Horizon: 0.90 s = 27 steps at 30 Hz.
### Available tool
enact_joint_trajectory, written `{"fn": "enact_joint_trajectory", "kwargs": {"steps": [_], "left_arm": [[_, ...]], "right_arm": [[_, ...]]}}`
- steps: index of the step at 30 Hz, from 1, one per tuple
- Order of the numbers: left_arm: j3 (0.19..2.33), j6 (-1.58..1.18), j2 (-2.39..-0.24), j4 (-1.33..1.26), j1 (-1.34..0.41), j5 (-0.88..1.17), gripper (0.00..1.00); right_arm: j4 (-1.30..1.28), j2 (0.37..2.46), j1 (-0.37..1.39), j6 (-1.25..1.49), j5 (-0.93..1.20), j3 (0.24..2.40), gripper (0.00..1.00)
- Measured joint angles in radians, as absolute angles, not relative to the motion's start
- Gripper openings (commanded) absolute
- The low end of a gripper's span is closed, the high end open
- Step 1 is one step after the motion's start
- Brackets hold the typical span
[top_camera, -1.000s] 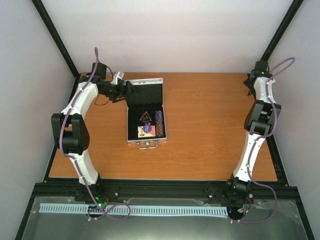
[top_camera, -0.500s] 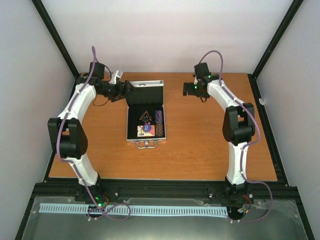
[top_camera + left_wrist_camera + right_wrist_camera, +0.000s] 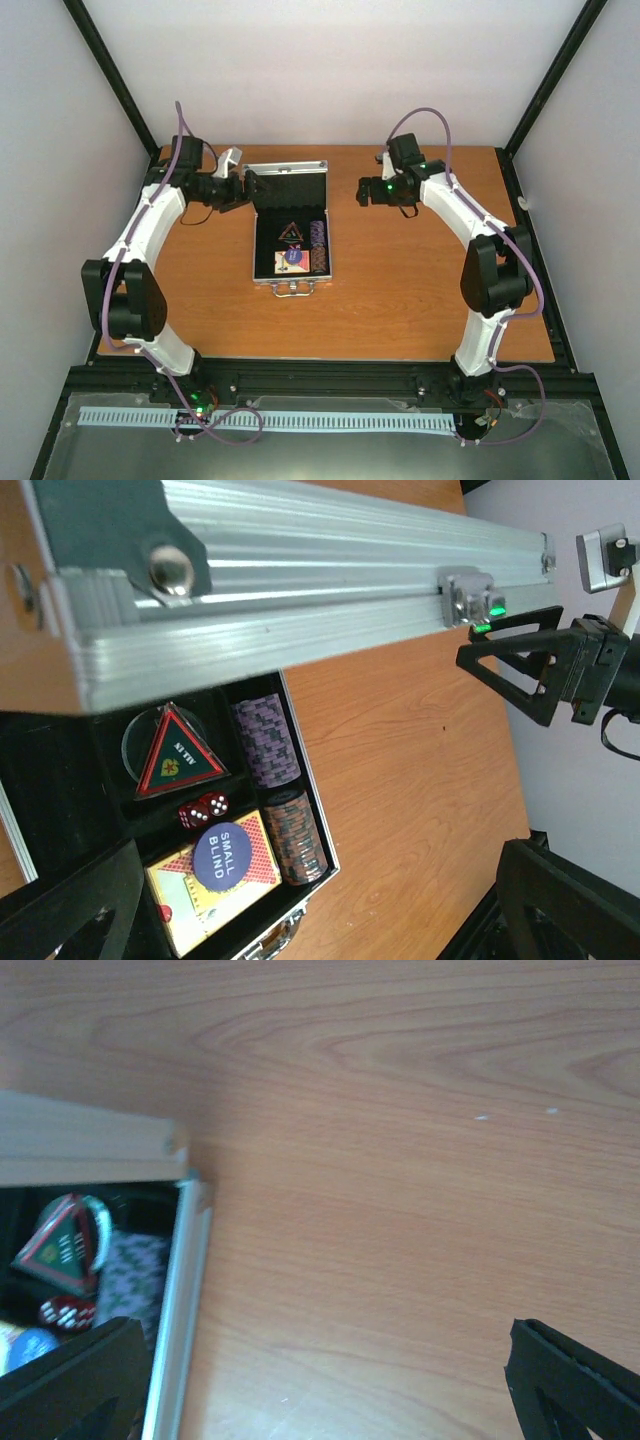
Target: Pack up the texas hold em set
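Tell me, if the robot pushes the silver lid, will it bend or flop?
Probably not bend: the lid has ribbed metal edges, so it looks stiff. It stands open above the case, so a push would likely swing it down in one piece. The small case might also slide on the smooth table.

An orange-brown wooden table [image 3: 410,290] stood between pale walls [image 3: 330,70], with black frame posts [image 3: 115,80] rising at its back corners. A white slotted strip [image 3: 330,422] (possibly cable ducting) lay along the near metal ledge [image 3: 350,458].
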State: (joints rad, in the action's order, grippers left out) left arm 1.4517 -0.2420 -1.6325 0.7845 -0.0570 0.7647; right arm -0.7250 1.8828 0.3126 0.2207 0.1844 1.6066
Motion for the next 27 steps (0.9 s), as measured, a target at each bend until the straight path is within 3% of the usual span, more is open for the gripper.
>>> {"fn": "enact_joint_trajectory", "kwargs": {"steps": [14, 27], "left_arm": [[1.407, -0.262, -1.468, 0.778, -0.057, 0.789, 1.0], [1.554, -0.291, -1.428, 0.801, -0.057, 0.706, 1.0]], "right_arm": [[-0.751, 1.819, 0.382, 0.219, 0.453, 1.658, 1.0], [-0.738, 2.092, 0.385, 0.319, 0.554, 2.111, 1.0]]}}
